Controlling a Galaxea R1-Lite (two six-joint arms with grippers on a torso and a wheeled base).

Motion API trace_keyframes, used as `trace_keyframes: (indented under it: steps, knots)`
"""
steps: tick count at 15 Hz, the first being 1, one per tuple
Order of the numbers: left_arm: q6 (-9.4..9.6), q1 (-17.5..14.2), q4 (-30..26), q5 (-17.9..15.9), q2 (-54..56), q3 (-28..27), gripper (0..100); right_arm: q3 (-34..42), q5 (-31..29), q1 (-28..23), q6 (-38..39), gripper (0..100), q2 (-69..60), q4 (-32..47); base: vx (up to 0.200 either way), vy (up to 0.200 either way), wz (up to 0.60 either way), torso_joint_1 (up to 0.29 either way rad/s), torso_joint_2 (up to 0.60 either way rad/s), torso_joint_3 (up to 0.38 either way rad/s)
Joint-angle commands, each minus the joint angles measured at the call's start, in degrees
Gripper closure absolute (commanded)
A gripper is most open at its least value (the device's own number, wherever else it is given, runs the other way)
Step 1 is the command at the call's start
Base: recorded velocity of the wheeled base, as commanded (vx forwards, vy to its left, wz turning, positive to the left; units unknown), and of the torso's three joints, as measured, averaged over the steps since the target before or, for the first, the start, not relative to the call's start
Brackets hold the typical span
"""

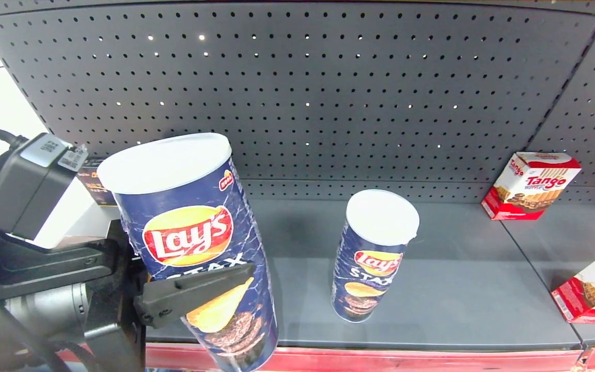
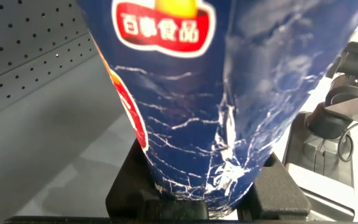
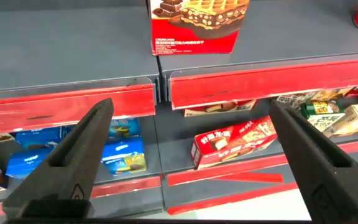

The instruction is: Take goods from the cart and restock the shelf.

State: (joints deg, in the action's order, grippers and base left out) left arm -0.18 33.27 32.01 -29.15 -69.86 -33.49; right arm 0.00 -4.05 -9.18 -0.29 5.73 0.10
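Observation:
A tall blue chips can point(image 1: 194, 248) with a white lid is tilted at the front left of the grey shelf point(image 1: 463, 289), its base over the red front edge. My left gripper point(image 1: 204, 281) is shut on its lower half; one black finger point(image 1: 194, 294) crosses the front of the can. In the left wrist view the can point(image 2: 210, 93) is clamped in the left gripper point(image 2: 207, 193). A second, identical can point(image 1: 372, 258) stands upright mid-shelf. My right gripper point(image 3: 191, 106) is open and holds nothing, facing the shelf's red front strip point(image 3: 260, 81).
Red-and-white wafer boxes stand at the back right point(image 1: 532, 185) and front right point(image 1: 594, 287) of the shelf. A perforated grey back panel point(image 1: 302, 93) closes the rear. A wafer box point(image 3: 194, 25) stands above the strip; lower shelves hold blue packs point(image 3: 120, 152) and red boxes point(image 3: 235, 140).

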Motion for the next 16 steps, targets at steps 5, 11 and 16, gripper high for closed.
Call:
trace_keyframes:
  steps: [5,11,16]
  knots:
    - [0.71,-0.7,-0.1,0.1,-4.7,-4.6,100,0.0,0.0,0.0,0.0,0,0.3,0.0,0.000,0.000,0.00,0.000,0.00,0.000]
    - [7.39,-5.0,0.4,-1.7,-12.3,-8.5,100,0.0,0.0,0.0,-0.1,0,0.4,0.0,0.000,0.000,0.00,0.000,0.00,0.000]
    - [6.86,-5.8,7.6,-4.3,-21.9,-18.5,100,0.0,0.0,0.0,-0.1,0,0.4,0.0,0.000,0.000,0.00,0.000,0.00,0.000]
